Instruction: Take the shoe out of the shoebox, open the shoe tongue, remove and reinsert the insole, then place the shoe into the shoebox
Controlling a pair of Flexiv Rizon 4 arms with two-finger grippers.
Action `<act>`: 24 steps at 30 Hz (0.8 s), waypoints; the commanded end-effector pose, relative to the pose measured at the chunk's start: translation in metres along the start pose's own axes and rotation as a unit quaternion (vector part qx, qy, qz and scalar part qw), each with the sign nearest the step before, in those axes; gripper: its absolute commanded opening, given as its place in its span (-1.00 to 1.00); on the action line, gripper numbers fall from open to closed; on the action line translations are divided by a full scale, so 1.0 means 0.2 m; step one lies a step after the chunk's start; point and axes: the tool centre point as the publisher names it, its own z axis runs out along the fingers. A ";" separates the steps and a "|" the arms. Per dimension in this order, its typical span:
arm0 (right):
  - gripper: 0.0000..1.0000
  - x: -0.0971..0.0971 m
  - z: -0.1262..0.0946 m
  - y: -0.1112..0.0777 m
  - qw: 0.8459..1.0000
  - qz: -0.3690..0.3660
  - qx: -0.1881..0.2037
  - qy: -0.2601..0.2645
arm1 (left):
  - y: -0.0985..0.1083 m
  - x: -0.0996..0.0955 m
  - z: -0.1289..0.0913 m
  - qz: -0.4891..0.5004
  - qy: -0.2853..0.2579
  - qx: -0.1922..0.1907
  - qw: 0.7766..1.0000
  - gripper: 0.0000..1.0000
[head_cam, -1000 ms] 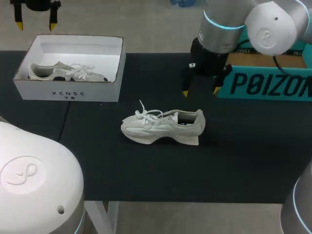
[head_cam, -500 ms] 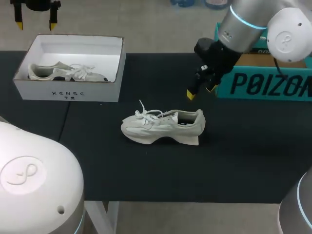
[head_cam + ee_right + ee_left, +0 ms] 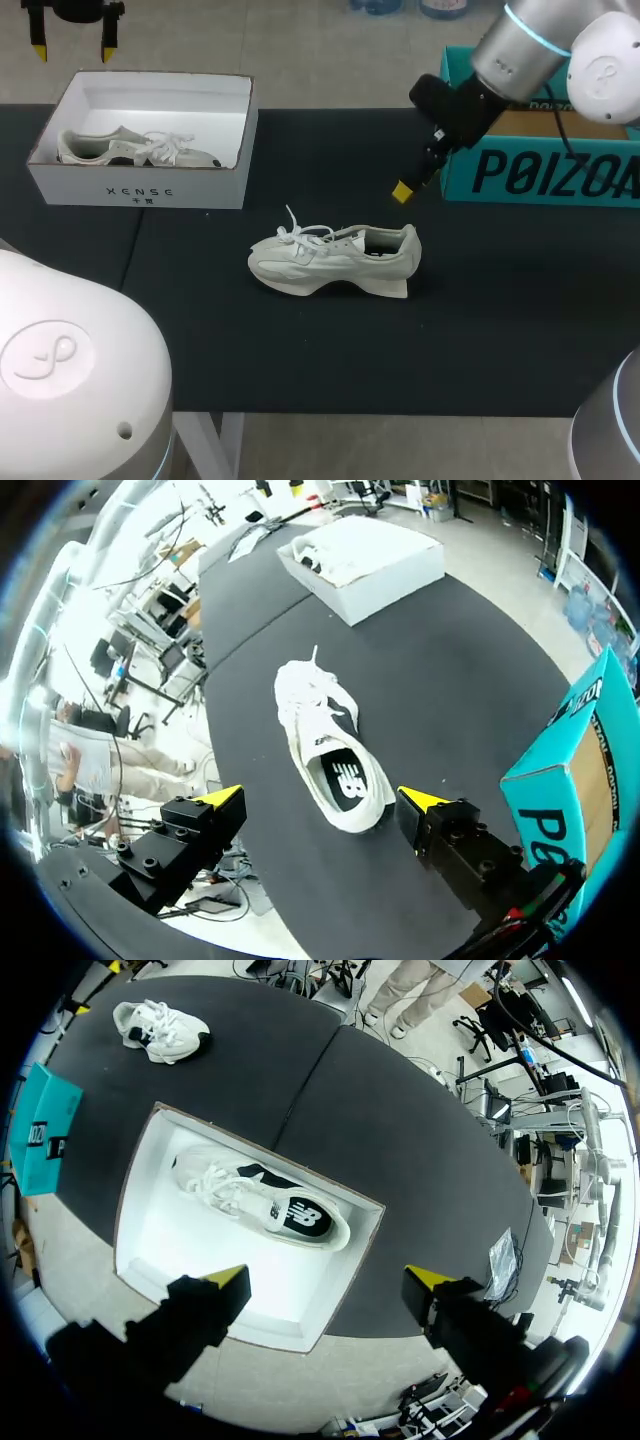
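the shoe (image 3: 335, 262) stands on its sole mid-surface, outside the shoebox (image 3: 140, 185). our right end effector (image 3: 322, 800) hangs wide open and empty near its heel, and our left end effector (image 3: 325, 1278) likewise over the shoebox's far side. the shoe looks light and soft, so we would pinch the firmer heel collar.

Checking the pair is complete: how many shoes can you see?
2. One shoe lies on the table near its middle; the second shoe lies inside the white shoebox. No others show.

White shoe (image 3: 335, 262) upright, apart from open shoebox (image 3: 140, 186)
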 end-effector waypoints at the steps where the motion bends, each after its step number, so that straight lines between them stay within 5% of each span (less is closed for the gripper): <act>1: 1.00 -0.01 0.00 -0.03 0.986 -0.158 -0.061 -0.009 | 0.00 0.00 0.00 0.001 0.001 0.001 1.000 1.00; 4: 1.00 -0.04 -0.02 -0.04 0.970 -0.220 -0.099 0.009 | 0.00 0.00 0.00 0.001 0.001 0.001 1.000 1.00; 19: 1.00 -0.06 -0.03 -0.04 0.971 -0.225 -0.079 0.003 | 0.00 0.00 0.00 0.001 0.001 0.001 1.000 1.00; 21: 1.00 -0.10 -0.01 -0.06 0.965 -0.208 -0.160 -0.020 | 0.00 0.00 0.00 0.001 0.001 0.001 1.000 1.00; 24: 1.00 -0.17 0.03 -0.10 0.946 -0.217 -0.231 -0.069 | 0.00 0.00 0.00 0.001 0.001 0.001 1.000 1.00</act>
